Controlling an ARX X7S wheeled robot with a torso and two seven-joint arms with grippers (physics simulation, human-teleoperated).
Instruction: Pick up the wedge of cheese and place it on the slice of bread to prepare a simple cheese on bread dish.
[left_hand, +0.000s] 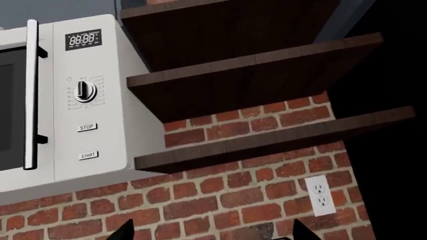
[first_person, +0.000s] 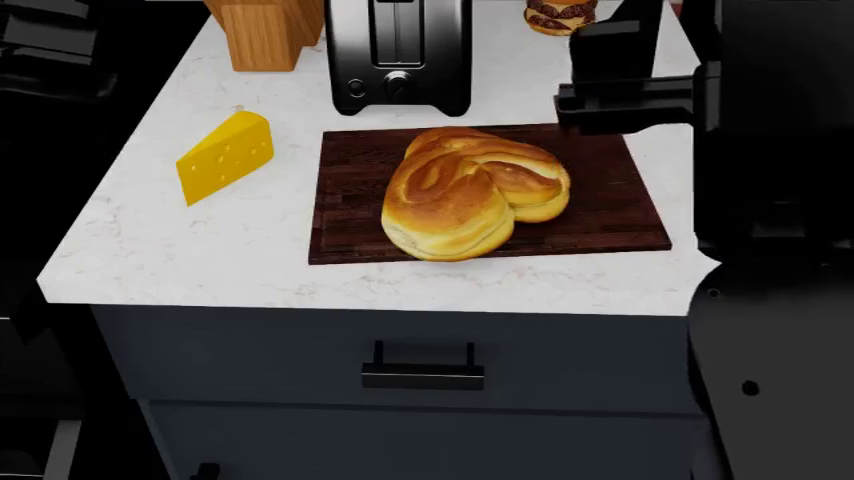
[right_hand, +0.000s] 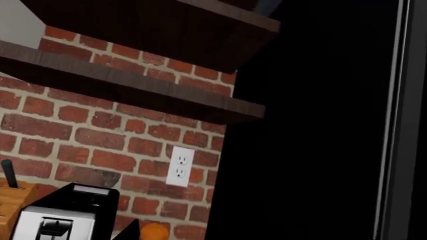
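In the head view the wedge of cheese (first_person: 224, 155), bright yellow with small holes, stands on the white counter (first_person: 200, 245) at the left. The slice of bread (first_person: 470, 190), a large golden-brown twisted loaf, lies on a dark wooden board (first_person: 607, 215), to the right of the cheese. My left gripper (left_hand: 212, 235) is open and empty, its fingertips (left_hand: 124, 232) wide apart, facing the brick wall. My right gripper (right_hand: 213, 235) shows one fingertip (right_hand: 131, 231) far off the middle, so it stands open and empty. My right arm (first_person: 638, 75) hangs above the board's far right corner.
A silver and black toaster (first_person: 398, 55), a wooden knife block (first_person: 267, 32) and a small burger (first_person: 561, 15) stand at the counter's back. A microwave (left_hand: 73, 100), dark shelves (left_hand: 253, 75) and a wall outlet (left_hand: 320, 194) are above. A drawer handle (first_person: 422, 375) is below the counter's front edge.
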